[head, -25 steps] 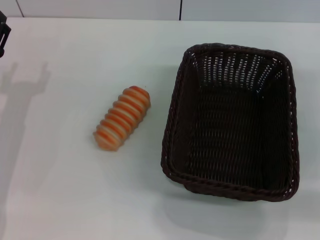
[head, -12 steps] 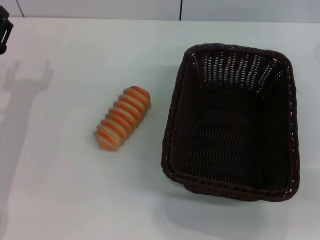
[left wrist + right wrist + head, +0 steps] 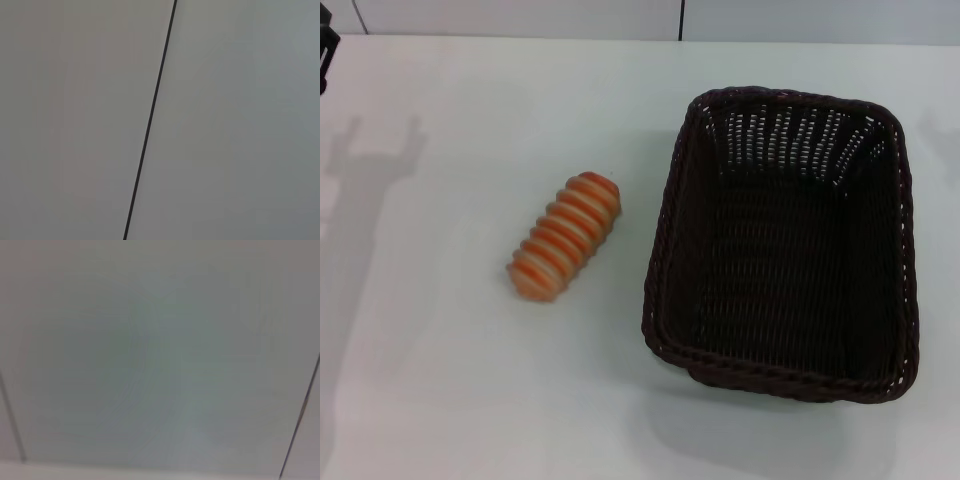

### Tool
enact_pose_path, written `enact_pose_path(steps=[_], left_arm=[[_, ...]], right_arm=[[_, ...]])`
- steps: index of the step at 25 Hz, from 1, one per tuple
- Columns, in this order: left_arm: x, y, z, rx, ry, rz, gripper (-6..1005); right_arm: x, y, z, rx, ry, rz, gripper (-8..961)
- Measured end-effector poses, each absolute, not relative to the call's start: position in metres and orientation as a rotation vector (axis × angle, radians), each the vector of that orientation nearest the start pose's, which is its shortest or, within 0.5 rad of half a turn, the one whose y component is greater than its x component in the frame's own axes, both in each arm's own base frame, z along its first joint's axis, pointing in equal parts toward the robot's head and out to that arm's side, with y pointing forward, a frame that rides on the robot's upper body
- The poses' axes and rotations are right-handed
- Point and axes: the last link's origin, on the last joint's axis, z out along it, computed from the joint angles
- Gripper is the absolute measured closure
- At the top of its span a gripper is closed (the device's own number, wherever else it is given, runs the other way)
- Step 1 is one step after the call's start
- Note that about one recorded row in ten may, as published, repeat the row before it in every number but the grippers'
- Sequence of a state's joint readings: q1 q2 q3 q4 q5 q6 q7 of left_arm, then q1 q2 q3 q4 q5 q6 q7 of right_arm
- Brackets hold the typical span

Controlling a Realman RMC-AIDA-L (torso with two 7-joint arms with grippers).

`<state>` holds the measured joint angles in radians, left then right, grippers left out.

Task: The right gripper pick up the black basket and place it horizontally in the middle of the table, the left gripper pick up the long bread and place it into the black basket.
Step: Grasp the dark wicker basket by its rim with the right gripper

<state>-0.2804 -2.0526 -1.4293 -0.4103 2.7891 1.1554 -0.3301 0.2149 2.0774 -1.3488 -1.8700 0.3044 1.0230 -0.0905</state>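
Retreated a little further off the far left corner since a second ago: left gripper (image 3: 325, 55), now only a black sliver at the table's (image 3: 440, 400) edge; jaw state impossible to tell. Unmoved: long bread (image 3: 564, 236), lying diagonally on the left half of the tabletop, striped side up, well apart from everything. Just right of it, black basket (image 3: 782, 245), upright and open, long axis running front to back, near the right edge. Nowhere visible: right gripper.

Pale grey-white panel (image 3: 150, 350) fills right wrist view; thin dark seam (image 3: 300, 422) near one edge.
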Motion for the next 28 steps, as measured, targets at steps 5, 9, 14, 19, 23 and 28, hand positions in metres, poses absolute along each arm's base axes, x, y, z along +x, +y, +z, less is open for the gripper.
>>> enact_pose_path(steps=[5, 9, 14, 19, 23, 28], left_arm=[[-0.33, 0.33, 0.049, -1.374, -0.565, -0.934, 173], [-0.334, 0.333, 0.062, -1.355, -0.567, -0.95, 173], [-0.337, 0.337, 0.072, -1.341, -0.578, -0.973, 174], [-0.338, 0.34, 0.078, -1.354, -0.581, -0.986, 174], [-0.338, 0.341, 0.08, -1.359, -0.574, -0.982, 175], [-0.339, 0.341, 0.082, -1.36, -0.571, -0.98, 176]], right_arm=[[0.183, 0.351, 0.119, -1.77, 1.072, 0.109, 179], [0.184, 0.349, 0.107, -1.784, 1.192, 0.054, 179], [0.18, 0.345, 0.097, -1.807, 1.27, -0.005, 179], [0.175, 0.34, 0.088, -1.841, 1.335, -0.036, 179], [0.167, 0.331, 0.078, -1.91, 1.42, -0.009, 179], [0.166, 0.325, 0.073, -1.914, 1.471, -0.034, 178]])
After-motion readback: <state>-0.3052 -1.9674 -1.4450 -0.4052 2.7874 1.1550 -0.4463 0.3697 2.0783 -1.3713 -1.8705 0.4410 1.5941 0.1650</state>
